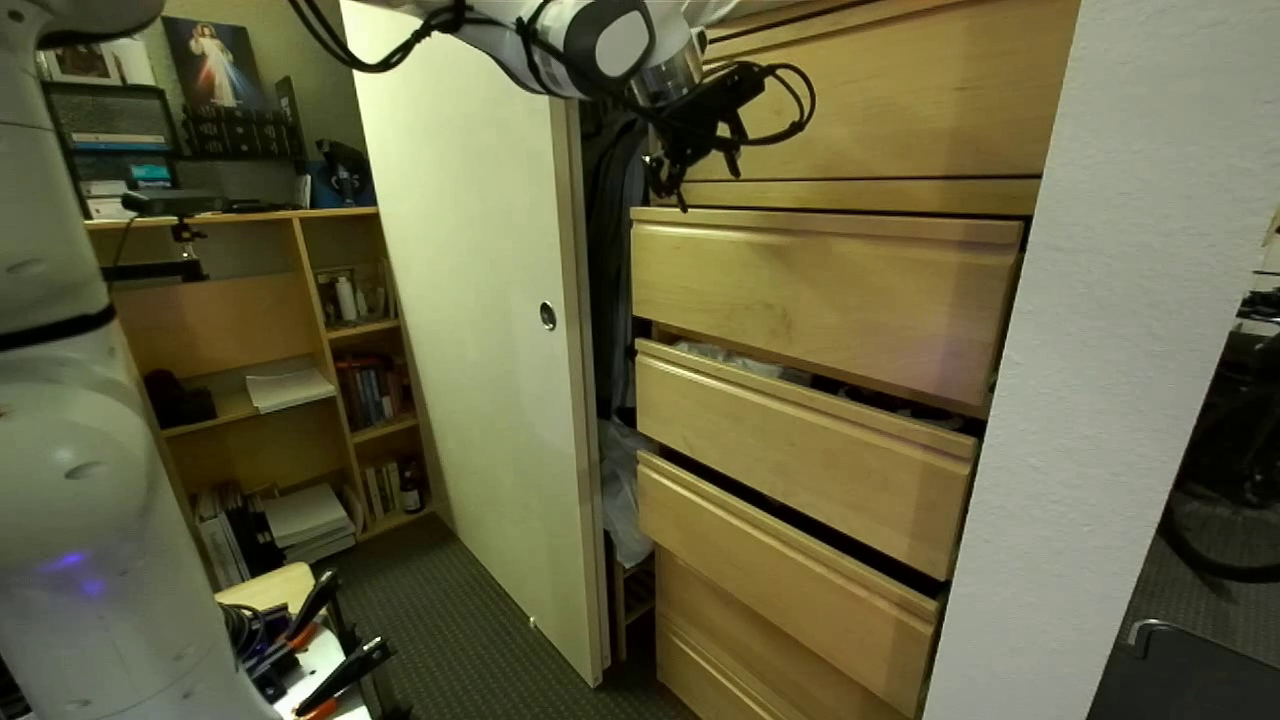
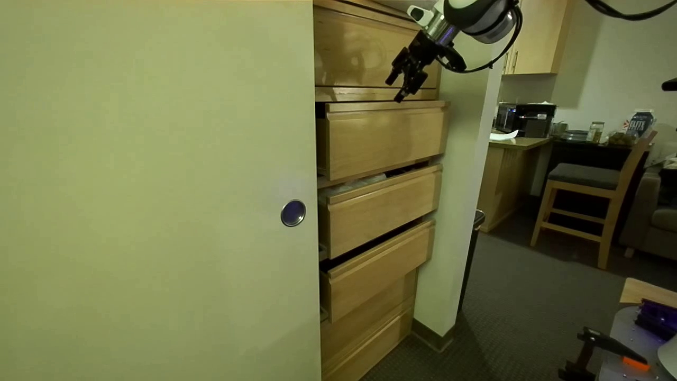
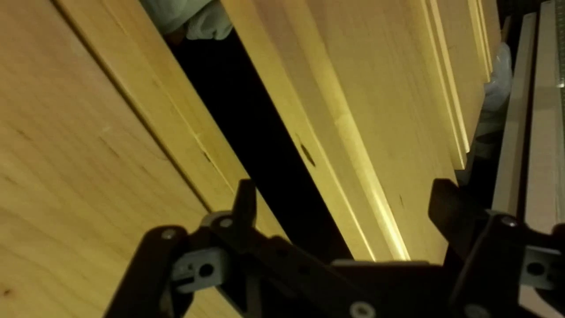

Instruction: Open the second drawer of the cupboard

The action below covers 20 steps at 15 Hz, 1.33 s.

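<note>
2nd drawer (image 1: 820,300): partly out from the cupboard (image 1: 860,195), below its top front (image 1: 890,110).
Jaws: spread wide; I see them in front of the cupboard.
Lower drawers (image 1: 800,455): 2 stand out too.

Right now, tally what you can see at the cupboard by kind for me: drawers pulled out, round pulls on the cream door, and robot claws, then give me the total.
Pulled out: 3, the second drawer, third drawer and fourth drawer
Round pull: 1
Claw: 1
Total: 5
</note>
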Each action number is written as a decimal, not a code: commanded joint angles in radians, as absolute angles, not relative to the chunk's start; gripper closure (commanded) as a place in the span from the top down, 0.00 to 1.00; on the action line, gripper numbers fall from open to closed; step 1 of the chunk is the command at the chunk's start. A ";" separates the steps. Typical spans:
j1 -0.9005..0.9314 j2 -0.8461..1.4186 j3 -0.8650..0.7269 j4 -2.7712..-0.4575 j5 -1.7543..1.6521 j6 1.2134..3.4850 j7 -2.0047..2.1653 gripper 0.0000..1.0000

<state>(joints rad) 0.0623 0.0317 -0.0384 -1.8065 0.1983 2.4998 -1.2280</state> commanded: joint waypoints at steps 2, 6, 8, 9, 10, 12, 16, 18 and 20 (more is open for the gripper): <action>0.025 0.080 -0.012 -1.769 0.240 2.429 -1.295 1.00; 0.005 0.110 -0.007 -1.742 0.224 2.446 -1.297 1.00; -0.007 0.122 -0.004 -1.723 0.223 2.441 -1.308 1.00; -0.013 0.127 -0.003 -1.716 0.223 2.441 -1.312 1.00; -0.019 0.134 -0.001 -1.710 0.222 2.439 -1.315 1.00; -0.028 0.141 0.003 -1.705 0.220 2.438 -1.319 1.00; -0.038 0.157 0.012 -1.700 0.219 2.424 -1.321 1.00; -0.040 0.164 0.015 -1.704 0.216 2.419 -1.323 1.00; -0.042 0.172 0.018 -1.702 0.211 2.413 -1.327 1.00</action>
<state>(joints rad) -0.0131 0.1581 -0.0050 -1.7174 0.2040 2.4365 -1.2705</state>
